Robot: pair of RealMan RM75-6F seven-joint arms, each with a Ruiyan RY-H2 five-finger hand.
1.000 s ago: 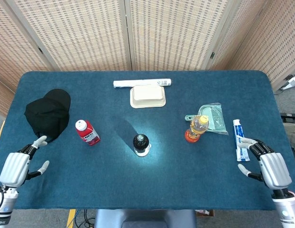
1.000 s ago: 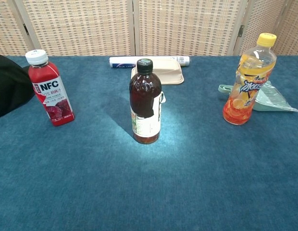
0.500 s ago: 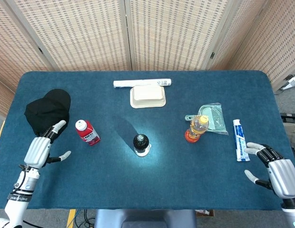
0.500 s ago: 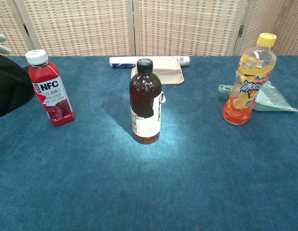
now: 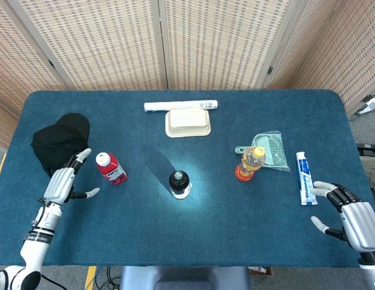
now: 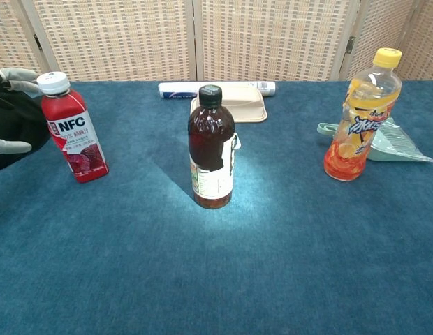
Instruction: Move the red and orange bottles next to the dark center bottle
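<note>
Legibly, the red bottle point(image 6: 75, 132) reads "NFC"; other labels unreadable. Left hand point(image 5: 61, 183) beside it and right hand point(image 5: 352, 217) both spread, holding nothing.

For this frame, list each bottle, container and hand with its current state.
red bottle: upright, capped, not held
dark bottle: upright, capped, alone at centre
orange bottle: upright, capped, not held
white box: lid shut
toothpaste tube: lying flat
left hand: open, beside the red bottle, apart from it
right hand: open, holding nothing
</note>
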